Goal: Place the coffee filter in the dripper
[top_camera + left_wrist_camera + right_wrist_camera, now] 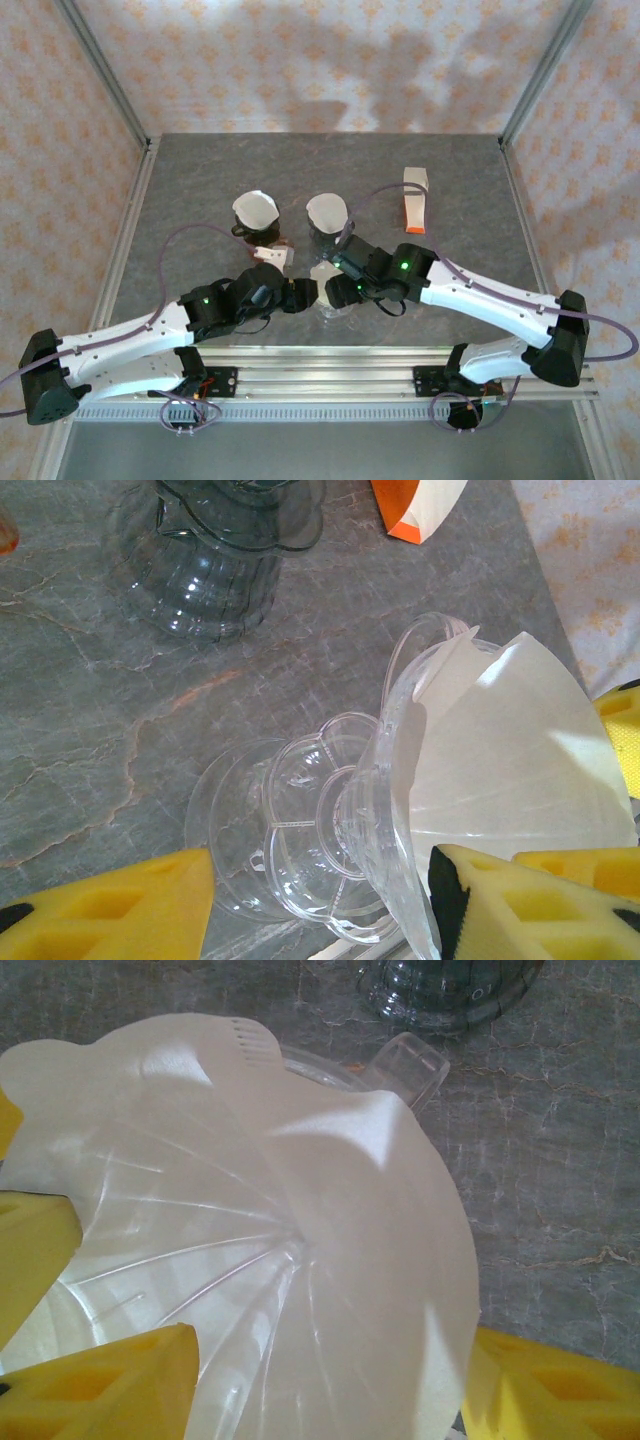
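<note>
- Top external: noted dripper (328, 305) mostly covered where left gripper (300, 294) and right gripper (337, 290) meet, near the front middle of table (200, 180). Hard to separate clear plastic from grey top.
- Left wrist: found yellow fingers (110, 910) cut off by the lower frame edge. Jaws apart, astride the dripper's scalloped foot and cone. Cannot tell whether pressing or merely flanking.
- Right wrist: looked straight into the cone mouth. Saw coffee filter (380, 1210) inside against the ribbed wall, its flared edge past the rim. Jaws apart beside the mouth; cannot tell grip.
- Logged far-left dripper (245, 230) and far-right dripper (322, 238) just beyond, packet (414, 205) farther back right. Open table to the left and along the far edge.
- Recorded dripper upright: long axis roughly vertical, foot down, mouth facing up.
</note>
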Robot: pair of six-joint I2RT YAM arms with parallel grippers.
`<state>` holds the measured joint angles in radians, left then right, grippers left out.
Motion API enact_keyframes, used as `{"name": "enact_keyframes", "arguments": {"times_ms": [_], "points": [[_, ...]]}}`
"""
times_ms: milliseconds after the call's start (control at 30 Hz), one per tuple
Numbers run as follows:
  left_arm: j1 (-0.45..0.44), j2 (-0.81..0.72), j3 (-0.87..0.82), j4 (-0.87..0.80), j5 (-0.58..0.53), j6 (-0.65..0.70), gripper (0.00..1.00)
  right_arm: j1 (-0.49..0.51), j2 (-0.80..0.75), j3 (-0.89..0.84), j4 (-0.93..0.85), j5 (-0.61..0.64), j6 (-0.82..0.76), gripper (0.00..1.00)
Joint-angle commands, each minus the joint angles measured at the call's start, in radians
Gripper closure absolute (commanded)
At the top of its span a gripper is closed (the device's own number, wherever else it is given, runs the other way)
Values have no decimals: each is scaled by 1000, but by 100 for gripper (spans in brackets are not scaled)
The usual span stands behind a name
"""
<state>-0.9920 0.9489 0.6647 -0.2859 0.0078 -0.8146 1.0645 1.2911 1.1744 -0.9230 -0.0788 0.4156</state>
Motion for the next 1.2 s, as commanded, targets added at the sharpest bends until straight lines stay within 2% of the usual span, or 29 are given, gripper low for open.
{"name": "enact_keyframes", "arguments": {"times_ms": [0,200,500,733,1167], "points": [[10,-12,-13,-24,-28,-11,41,5,-17,23,-25,35,16,32],[10,-15,-18,-19,-29,-14,40,2,-3,24,-11,115,60,30],[9,-7,-21,-15,-29,-12,40,-44,118,83,-36,84,13,30],[10,7,-18,2,-25,-11,40,-80,137,51,-33,57,-8,30],[9,14,-14,2,-21,-11,40,-83,181,33,-33,51,-40,30]]}}
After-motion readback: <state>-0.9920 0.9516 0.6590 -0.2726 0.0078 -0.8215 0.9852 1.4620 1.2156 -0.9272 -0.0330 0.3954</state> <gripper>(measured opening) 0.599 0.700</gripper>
